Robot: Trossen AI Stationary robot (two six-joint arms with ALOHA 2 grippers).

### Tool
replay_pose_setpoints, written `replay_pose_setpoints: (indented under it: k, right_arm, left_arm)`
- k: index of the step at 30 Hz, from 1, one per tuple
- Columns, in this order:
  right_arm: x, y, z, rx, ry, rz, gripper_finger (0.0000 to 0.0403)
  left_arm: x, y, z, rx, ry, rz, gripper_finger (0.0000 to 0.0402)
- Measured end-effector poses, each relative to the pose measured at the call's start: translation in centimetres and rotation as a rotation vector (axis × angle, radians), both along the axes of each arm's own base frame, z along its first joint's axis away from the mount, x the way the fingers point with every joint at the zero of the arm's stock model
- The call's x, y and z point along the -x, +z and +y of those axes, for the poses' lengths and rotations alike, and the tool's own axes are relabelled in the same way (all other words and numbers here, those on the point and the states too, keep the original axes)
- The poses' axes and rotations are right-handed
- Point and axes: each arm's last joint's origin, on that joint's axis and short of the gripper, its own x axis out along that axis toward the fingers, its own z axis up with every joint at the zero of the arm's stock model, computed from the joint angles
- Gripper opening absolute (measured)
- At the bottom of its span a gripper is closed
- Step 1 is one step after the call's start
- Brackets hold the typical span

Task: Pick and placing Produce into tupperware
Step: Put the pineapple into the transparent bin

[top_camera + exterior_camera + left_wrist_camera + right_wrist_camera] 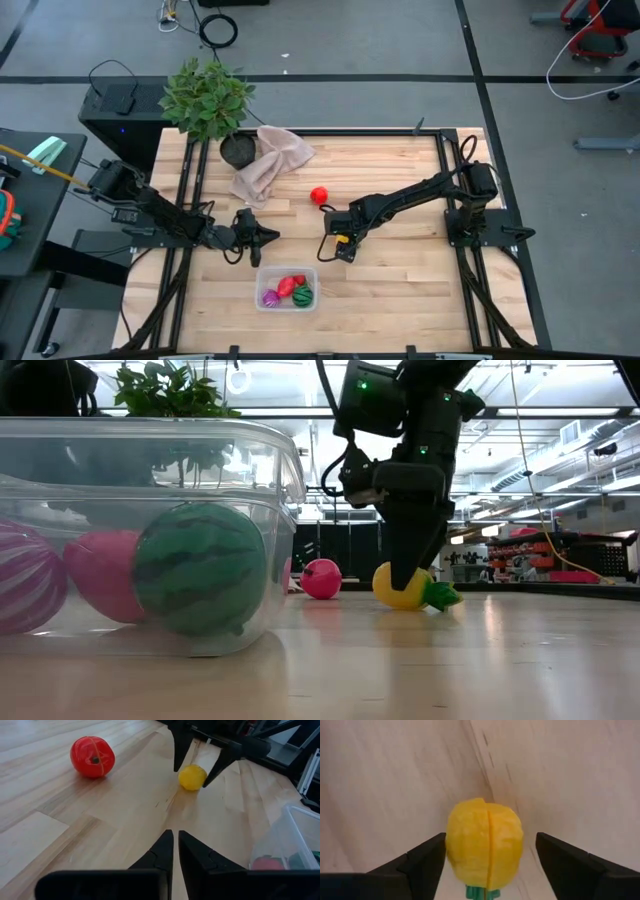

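A yellow toy fruit with a green stalk (485, 845) lies on the wooden table; it also shows in the low view (400, 588) and the left wrist view (191, 776). My right gripper (338, 248) is open and points down, one finger on either side of this fruit. A red toy tomato (319, 195) lies farther back on the table. The clear tub (262, 275) near the front edge holds a green striped ball (200, 568), a red piece and a purple one. My left gripper (268, 236) is shut and empty, just behind the tub. My right gripper comes at the yellow fruit from above, its fingers level with the fruit's sides. One finger (427, 852) stands right against the fruit's side (451, 845); I cannot tell whether it touches. The other finger stands apart from it. The fruit rests on the table.
A leafy potted plant (207, 100) stands at the far left corner, with a beige cloth (270, 160) lying beside it. Black frame rails run along both sides of the table. Bare wood lies between the tub and the right arm.
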Motion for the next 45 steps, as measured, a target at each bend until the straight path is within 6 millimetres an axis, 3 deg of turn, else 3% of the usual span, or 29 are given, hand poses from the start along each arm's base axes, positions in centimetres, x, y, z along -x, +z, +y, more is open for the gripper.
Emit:
replay_pose_setpoints:
  k: [10,19,24,29,35,39,45]
  right_arm:
    - [0.0,0.1,0.1,-0.017,0.007,-0.002,0.0207]
    - [-0.1,0.5,0.2,-0.055,0.008,0.016,0.0194]
    - [-1.0,3.1,0.3,-0.061,0.011,-0.006,0.0192]
    - [-2.1,8.2,1.5,-0.072,0.049,-0.122,0.0192]
    - [-3.1,14.0,4.6,-0.091,0.127,-0.290,0.0192]
    - [-2.7,15.4,6.6,-0.093,0.170,-0.316,0.0192]
    - [-0.4,14.7,9.9,-0.086,0.240,-0.166,0.0192]
  left_arm:
    - [0.0,0.0,0.0,-0.007,-0.002,0.003,0.0025]
    - [0.0,0.0,0.0,-0.006,-0.002,0.003,0.0036]
    - [0.0,0.0,0.0,-0.006,-0.002,0.003,0.0032]
    - [0.0,0.0,0.0,-0.005,-0.002,-0.002,0.0024]
    - [0.0,0.1,0.0,-0.003,-0.002,-0.006,0.0028]
    - [0.0,0.1,0.0,-0.002,-0.002,-0.007,0.0035]
    - [0.0,0.1,0.0,-0.002,-0.002,-0.007,0.0031]
